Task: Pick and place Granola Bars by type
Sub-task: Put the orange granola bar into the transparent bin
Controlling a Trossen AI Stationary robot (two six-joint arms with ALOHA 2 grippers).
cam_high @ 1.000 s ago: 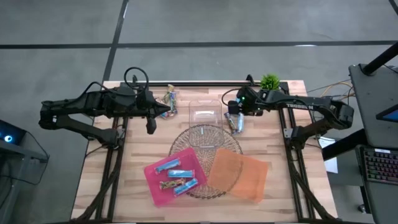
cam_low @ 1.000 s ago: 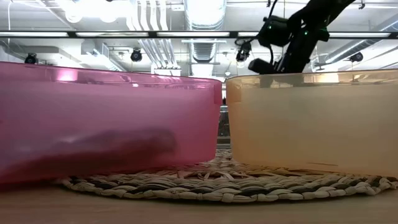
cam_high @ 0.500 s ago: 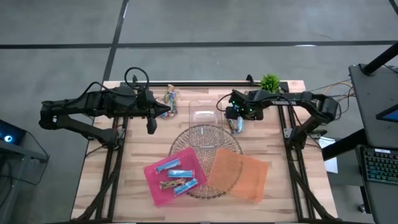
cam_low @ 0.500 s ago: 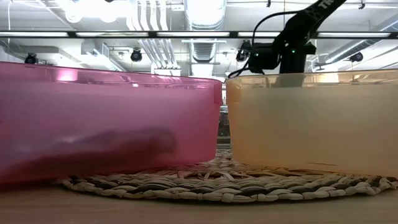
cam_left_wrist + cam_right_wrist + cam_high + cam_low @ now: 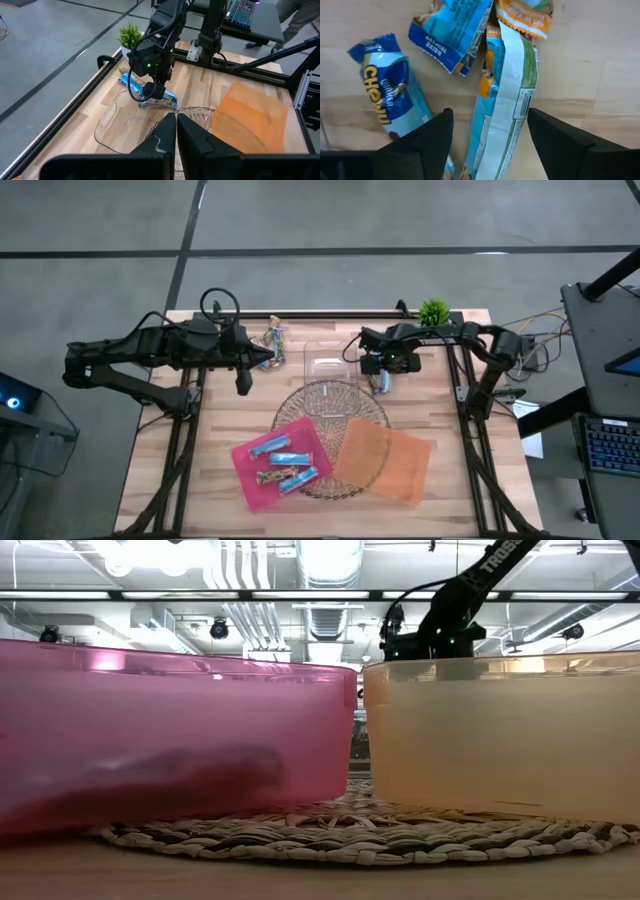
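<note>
Several wrapped bars already lie in the pink plastic bin (image 5: 247, 476), the orange plastic bin (image 5: 410, 465) looks empty, and the right gripper (image 5: 489, 130), fingers spread wide, straddles a light-blue wrapped granola bar (image 5: 502, 105) in the pile at two o'clock, while the left gripper (image 5: 176, 131), fingers nearly together and empty, waits at ten o'clock.

Lab: exposed ceiling ducts (image 5: 330, 565), concrete floor (image 5: 320, 240)

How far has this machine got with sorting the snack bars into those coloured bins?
Partly done. The pink bin already holds four or so wrapped bars, while the orange bin looks empty. In hand: the right claw is open, straddling a long light-blue bar in a pile on the wooden table. Another small pile waits near the shut left claw.
</note>
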